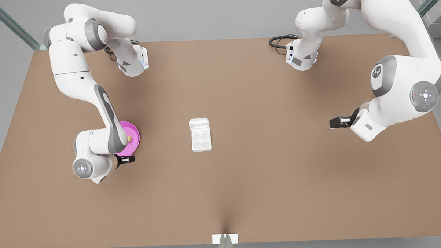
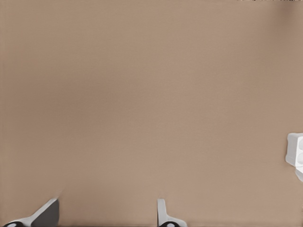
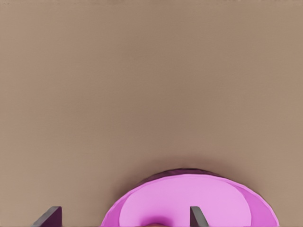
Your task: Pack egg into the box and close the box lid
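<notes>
I saw the egg (image 1: 129,138) lying on the pink plate (image 1: 132,130), half hidden behind the forearm above it. My right gripper (image 3: 125,218) hung over the plate, fingers spread. The box (image 1: 200,135) sat mid-desk (image 1: 266,166), lid open. The left gripper (image 2: 109,213) waited apart, fingers open, box cut off at its view's edge.

The front view looks straight down from high above the brown matte worktop (image 1: 244,182). The right wrist view faces down close over the round pink plate (image 3: 189,198), at nine o'clock overhead (image 1: 135,143). The left wrist view shares the white four-cup carton (image 2: 296,153) at centre (image 1: 200,135).
</notes>
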`<state>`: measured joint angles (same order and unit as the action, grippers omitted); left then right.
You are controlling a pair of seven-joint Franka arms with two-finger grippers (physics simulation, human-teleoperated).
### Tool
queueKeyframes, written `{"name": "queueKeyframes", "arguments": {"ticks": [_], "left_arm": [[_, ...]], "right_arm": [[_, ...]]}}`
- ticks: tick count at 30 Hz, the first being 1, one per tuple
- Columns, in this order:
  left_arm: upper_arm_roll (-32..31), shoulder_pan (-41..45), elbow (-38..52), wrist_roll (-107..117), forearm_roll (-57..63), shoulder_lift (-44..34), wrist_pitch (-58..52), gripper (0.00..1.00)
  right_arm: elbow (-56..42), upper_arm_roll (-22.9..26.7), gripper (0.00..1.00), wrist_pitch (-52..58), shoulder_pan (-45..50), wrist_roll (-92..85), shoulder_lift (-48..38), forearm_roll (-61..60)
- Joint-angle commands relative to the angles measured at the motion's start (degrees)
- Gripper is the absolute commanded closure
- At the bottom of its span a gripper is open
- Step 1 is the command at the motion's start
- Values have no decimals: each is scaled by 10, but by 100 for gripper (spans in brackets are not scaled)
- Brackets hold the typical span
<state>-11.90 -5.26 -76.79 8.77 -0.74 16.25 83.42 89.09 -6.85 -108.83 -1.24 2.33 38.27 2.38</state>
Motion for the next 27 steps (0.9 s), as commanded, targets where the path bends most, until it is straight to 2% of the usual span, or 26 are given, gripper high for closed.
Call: {"name": "queueKeyframes", "arguments": {"ticks": [1,4,7,11,16,27], "left_arm": [[-1,-2,2,37,21,-1,-24,0],[-2,-2,2,37,21,-5,-24,0],[-2,-3,2,37,21,-7,-20,0],[-2,-2,1,38,22,-9,-19,0],[-3,-1,-2,37,22,-8,-21,0],[-5,-2,-4,37,22,-6,-25,0]], "right_arm": [[2,0,0,-107,0,49,15,0],[99,-1,0,-142,2,50,-40,1],[218,-6,0,-147,-7,49,-147,1],[304,-15,0,-216,-11,49,-186,0],[341,-18,0,-260,-66,22,-195,17],[413,-27,0,-365,-76,26,-195,33]]}}
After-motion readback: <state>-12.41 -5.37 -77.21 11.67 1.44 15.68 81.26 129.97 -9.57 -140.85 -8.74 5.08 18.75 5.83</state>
